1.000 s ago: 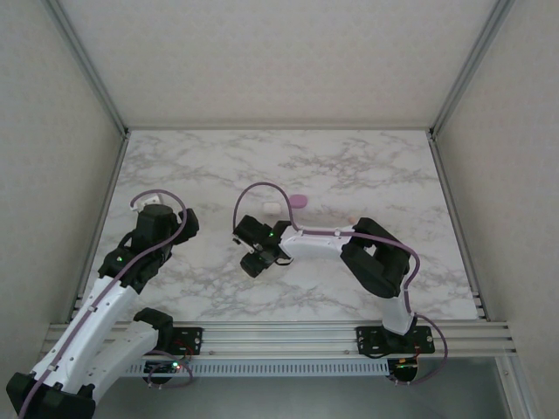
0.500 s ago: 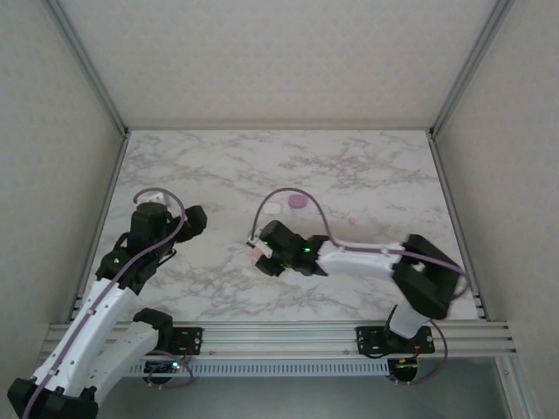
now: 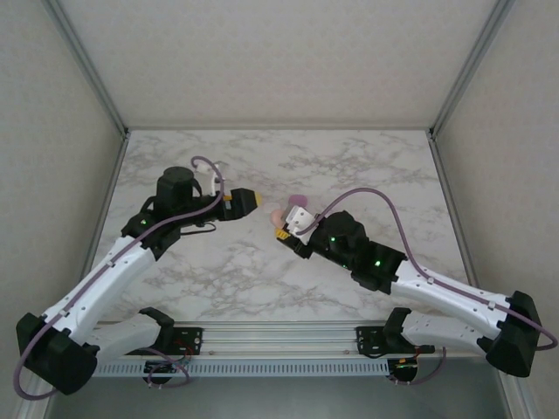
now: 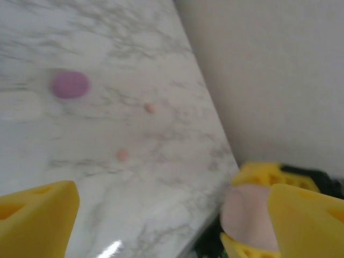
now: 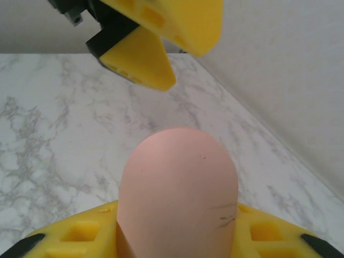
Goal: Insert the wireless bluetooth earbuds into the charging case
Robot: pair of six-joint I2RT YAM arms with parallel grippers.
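Right up close, the right pincer [image 3: 279,225] is clamped on a peach-pink case [image 5: 177,177]. It grips the lower half, and the rounded end pokes out past its yellow fingers. Facing it tip to tip is the left pincer [image 3: 247,201], spread wide with nothing between its fingers. Out on the marble desk [image 3: 367,166], the nearer earbud [image 4: 122,154] lies loose, with the farther earbud [image 4: 149,108] apart from it, both peach-pink. Beyond them a purple case [image 4: 70,84] rests flat on the desk.
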